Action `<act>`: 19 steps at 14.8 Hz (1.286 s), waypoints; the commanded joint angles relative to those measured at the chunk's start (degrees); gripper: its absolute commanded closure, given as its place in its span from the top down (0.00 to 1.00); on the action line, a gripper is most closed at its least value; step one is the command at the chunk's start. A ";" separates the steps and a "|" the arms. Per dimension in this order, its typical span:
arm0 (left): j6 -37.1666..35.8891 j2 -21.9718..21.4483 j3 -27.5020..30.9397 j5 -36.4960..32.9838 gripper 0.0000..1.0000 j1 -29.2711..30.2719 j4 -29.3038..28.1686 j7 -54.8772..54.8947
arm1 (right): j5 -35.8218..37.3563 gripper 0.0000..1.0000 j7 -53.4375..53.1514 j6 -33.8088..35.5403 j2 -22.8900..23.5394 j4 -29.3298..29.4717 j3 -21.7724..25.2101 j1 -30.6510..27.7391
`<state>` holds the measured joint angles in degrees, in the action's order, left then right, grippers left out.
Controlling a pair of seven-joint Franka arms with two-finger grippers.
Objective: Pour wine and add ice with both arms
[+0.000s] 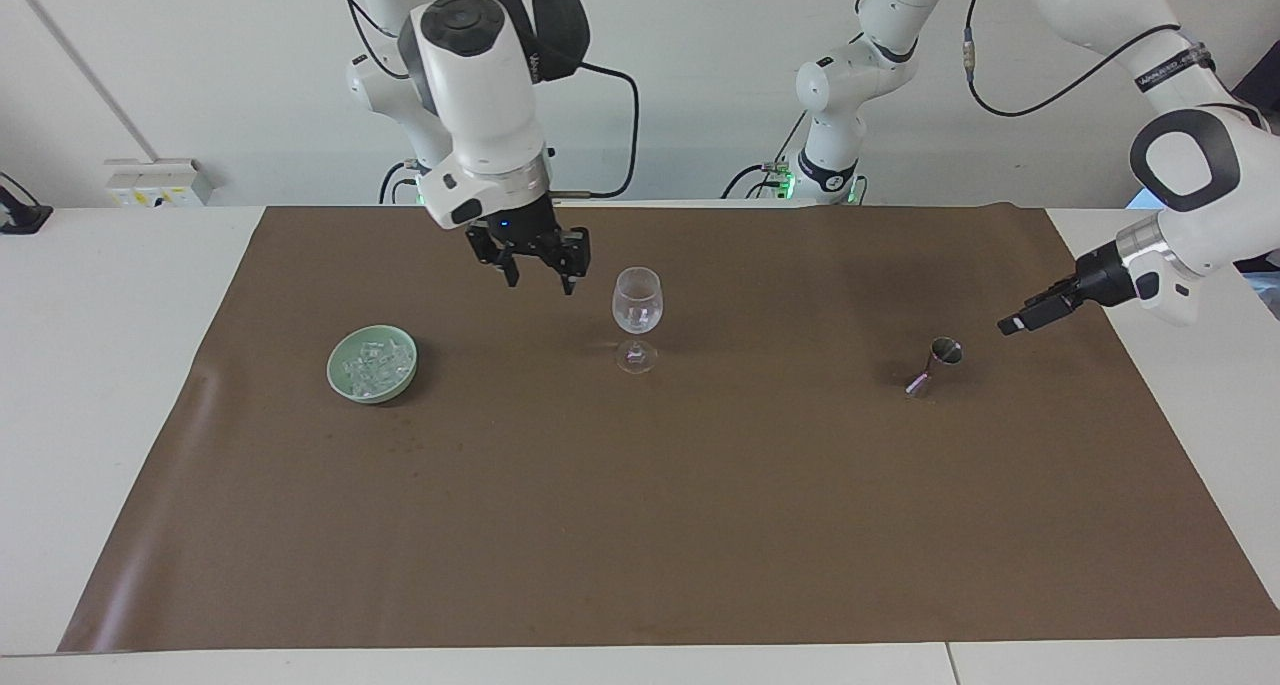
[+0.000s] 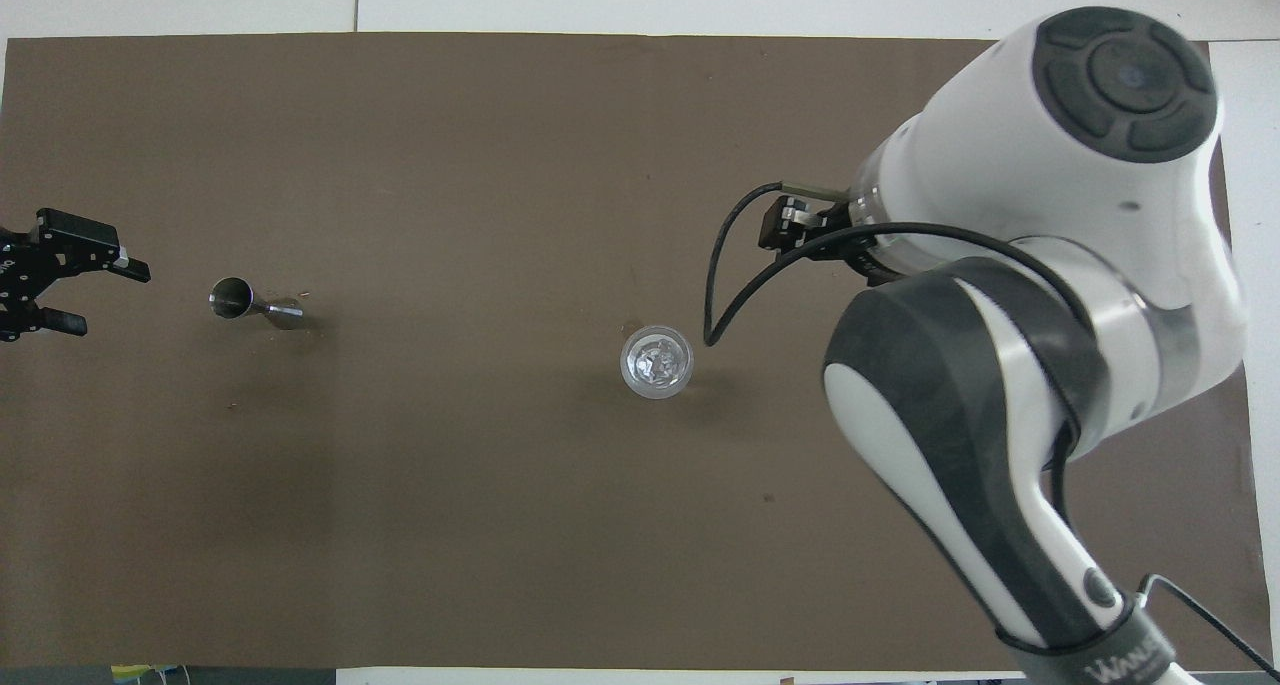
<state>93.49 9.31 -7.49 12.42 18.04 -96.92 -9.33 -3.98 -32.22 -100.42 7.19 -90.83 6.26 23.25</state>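
Observation:
A clear wine glass [image 1: 637,310] stands upright mid-table; in the overhead view [image 2: 656,361] whitish chunks show in it. The ice [image 1: 374,361] is heaped in a pale green bowl [image 1: 340,377] toward the right arm's end of the table. My right gripper [image 1: 540,273] is open and empty in the air, over the mat between the glass and the bowl. A small metal jigger [image 1: 935,363] stands toward the left arm's end; it also shows in the overhead view [image 2: 245,302]. My left gripper [image 2: 112,300] is open and empty, apart from the jigger. The right arm hides the bowl in the overhead view.
A brown mat [image 1: 640,525] covers most of the white table. A few small bits lie on the mat by the jigger [image 2: 300,296].

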 commanded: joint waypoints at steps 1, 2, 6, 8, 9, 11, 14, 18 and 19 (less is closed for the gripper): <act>0.46 -4.73 0.81 -5.46 1.00 -5.54 -0.99 4.31 | 0.55 1.00 6.53 1.28 -2.09 -0.31 -0.46 -6.71; 0.73 -5.96 0.81 -6.00 1.00 -7.22 -1.34 4.49 | 0.64 1.00 7.07 1.81 -2.27 -0.40 -0.46 -9.08; 1.87 -9.39 0.73 -7.14 1.00 -12.14 -1.78 4.76 | 0.64 1.00 11.71 3.04 -3.14 -1.36 -0.46 -15.42; 1.70 -10.10 0.81 -7.14 1.00 -14.17 -1.35 4.85 | 0.64 1.00 17.51 4.27 -5.33 -1.81 -0.46 -18.57; 1.70 -10.19 0.81 -7.32 1.00 -14.70 -0.91 4.85 | 0.64 1.00 20.06 4.88 -5.52 -1.81 -0.38 -19.55; 1.00 -10.19 0.64 -10.38 1.00 -14.88 0.67 5.02 | 2.12 1.00 25.33 6.82 -5.61 -1.81 -0.38 -22.18; 0.21 -10.01 1.16 -11.45 1.00 -14.97 3.30 7.04 | 3.36 1.00 30.28 10.68 -7.00 -1.54 -0.46 -22.46; -4.80 -8.87 6.06 -11.45 1.00 -18.73 7.71 7.74 | 5.12 1.00 35.20 14.46 -10.70 -3.22 -0.46 -23.07; -6.02 -9.13 7.39 -11.45 1.00 -19.62 7.71 9.23 | 5.12 1.00 35.46 14.99 -10.79 -3.13 -0.38 -23.42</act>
<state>90.69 -0.46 -4.00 2.12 1.78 -91.31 -2.32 0.26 1.11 -85.90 -1.42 -91.68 6.38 1.05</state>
